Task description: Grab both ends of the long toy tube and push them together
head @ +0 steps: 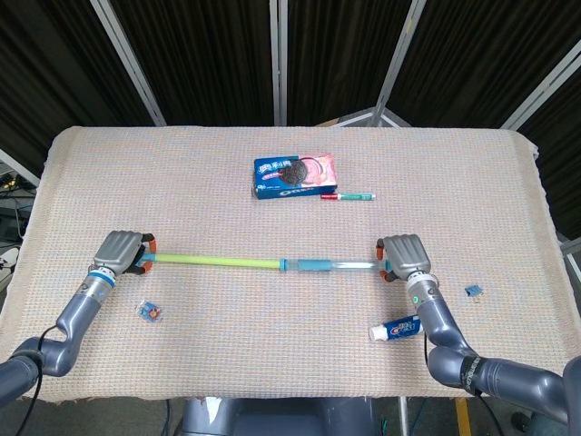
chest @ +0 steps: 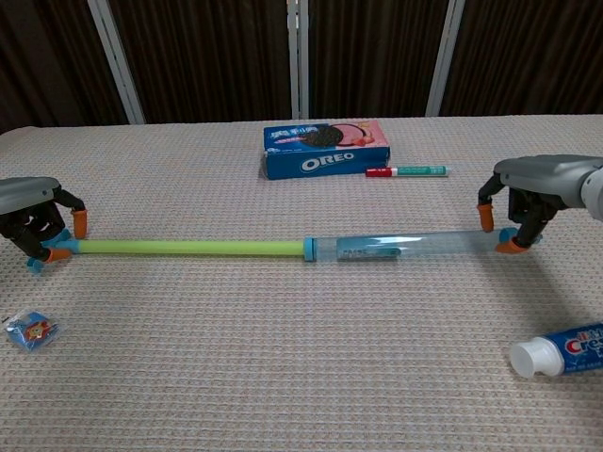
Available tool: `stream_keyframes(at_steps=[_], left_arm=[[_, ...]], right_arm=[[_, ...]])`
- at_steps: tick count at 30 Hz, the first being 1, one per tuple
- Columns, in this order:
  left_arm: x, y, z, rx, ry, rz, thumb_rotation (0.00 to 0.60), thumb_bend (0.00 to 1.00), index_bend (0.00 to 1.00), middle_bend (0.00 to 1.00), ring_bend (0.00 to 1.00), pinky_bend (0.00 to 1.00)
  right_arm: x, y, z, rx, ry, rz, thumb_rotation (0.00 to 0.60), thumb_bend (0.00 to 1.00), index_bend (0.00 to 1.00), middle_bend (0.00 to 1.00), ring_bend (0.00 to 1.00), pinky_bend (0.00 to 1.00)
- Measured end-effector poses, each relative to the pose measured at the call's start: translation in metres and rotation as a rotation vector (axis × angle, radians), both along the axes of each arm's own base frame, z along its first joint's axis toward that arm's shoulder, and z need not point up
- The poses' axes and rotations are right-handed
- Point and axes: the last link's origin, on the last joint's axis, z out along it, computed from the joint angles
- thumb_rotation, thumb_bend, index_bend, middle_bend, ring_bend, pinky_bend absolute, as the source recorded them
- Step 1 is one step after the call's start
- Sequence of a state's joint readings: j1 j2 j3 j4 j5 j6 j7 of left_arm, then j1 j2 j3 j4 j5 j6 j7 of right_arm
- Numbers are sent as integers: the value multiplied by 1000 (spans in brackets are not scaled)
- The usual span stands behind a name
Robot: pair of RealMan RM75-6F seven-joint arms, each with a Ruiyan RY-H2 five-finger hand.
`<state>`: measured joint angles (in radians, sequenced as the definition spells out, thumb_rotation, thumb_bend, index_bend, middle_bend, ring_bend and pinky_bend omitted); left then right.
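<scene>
The long toy tube (head: 263, 263) lies across the table in front of me, a green rod (chest: 188, 248) on the left running into a clear blue barrel (chest: 405, 245) on the right. My left hand (head: 120, 252) (chest: 36, 218) is curled over the rod's blue handle end, orange fingertips (chest: 79, 224) on either side of it. The right hand (head: 402, 254) (chest: 532, 188) pinches the barrel's far end between orange fingertips (chest: 484, 217). Both tube ends are partly hidden under the hands.
An Oreo box (head: 294, 175) (chest: 325, 149) and a red-and-green marker (head: 349, 196) (chest: 407, 171) lie behind the tube. A toothpaste tube (head: 396, 327) (chest: 558, 348) rests near the right forearm. A small blue packet (head: 150, 312) (chest: 29, 330) lies front left, another small piece (head: 473, 291) at the right.
</scene>
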<state>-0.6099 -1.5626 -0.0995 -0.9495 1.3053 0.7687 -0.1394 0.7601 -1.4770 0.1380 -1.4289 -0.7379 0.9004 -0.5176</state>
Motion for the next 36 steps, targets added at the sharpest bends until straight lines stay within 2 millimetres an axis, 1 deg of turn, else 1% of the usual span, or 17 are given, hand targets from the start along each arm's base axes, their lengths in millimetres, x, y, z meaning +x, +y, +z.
stream_keyframes(at_steps=[3, 7, 11, 15, 20, 30, 36], left_arm=[[0, 0, -1, 4, 6, 0, 600, 372, 505, 837, 824, 1000], [1, 1, -4, 10, 11, 5, 600, 438, 546, 837, 824, 1000], [3, 2, -6, 13, 9, 12, 600, 441, 591, 837, 824, 1000], [5, 3, -7, 14, -3, 18, 600, 470, 621, 837, 823, 1000], [10, 4, -4, 21, -32, 18, 600, 470, 657, 837, 823, 1000], [29, 8, 8, 52, -89, 6, 600, 470, 669, 837, 824, 1000], [40, 10, 11, 61, -113, 0, 600, 470, 675, 837, 823, 1000]], right_arm=[[0, 0, 0, 1, -3, 0, 600, 291, 628, 1000, 1000, 1000], [0, 0, 1, 0, -5, 2, 600, 291, 631, 1000, 1000, 1000], [-1, 1, 3, -2, -9, 2, 600, 291, 633, 1000, 1000, 1000], [0, 1, 4, -5, -13, 4, 600, 291, 635, 1000, 1000, 1000], [4, 2, 5, -6, -29, 9, 600, 295, 644, 1000, 1000, 1000], [21, 1, 8, -10, -66, 32, 600, 307, 649, 1000, 1000, 1000], [28, 1, 9, -12, -90, 19, 600, 309, 650, 1000, 1000, 1000]])
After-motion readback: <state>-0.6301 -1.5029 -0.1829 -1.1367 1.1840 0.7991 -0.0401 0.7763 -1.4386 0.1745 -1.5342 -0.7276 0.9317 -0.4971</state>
